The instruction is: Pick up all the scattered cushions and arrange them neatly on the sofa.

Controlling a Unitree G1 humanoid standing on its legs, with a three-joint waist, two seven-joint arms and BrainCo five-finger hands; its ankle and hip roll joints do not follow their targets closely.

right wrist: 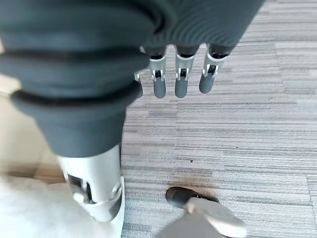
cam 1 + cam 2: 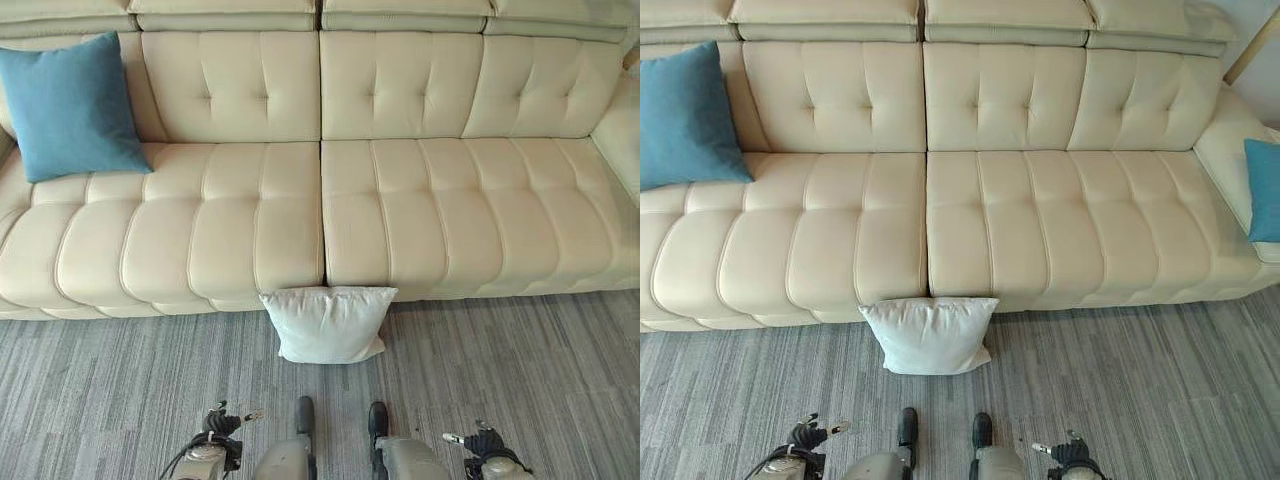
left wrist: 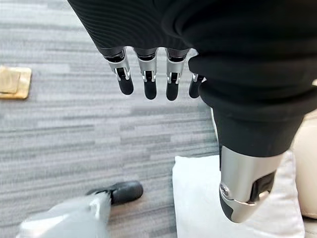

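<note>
I'm looking at the white cushion (image 2: 328,324) leaning on the floor against the sofa (image 2: 400,230), centred ahead; both my left hand (image 3: 148,74) and right hand (image 1: 181,74) are hanging with fingers relaxed, seemingly equally near.

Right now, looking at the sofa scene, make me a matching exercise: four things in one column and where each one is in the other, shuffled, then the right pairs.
Things:
1. white cushion
2. blue cushion
3. second blue cushion
4. left hand

Places or states:
A. by the sofa's right armrest
B. on the carpet, against the sofa front
C. open, fingers straight, holding nothing
D. propped against the backrest at the sofa's left end

Pairs: 1-B, 2-D, 3-A, 4-C
</note>
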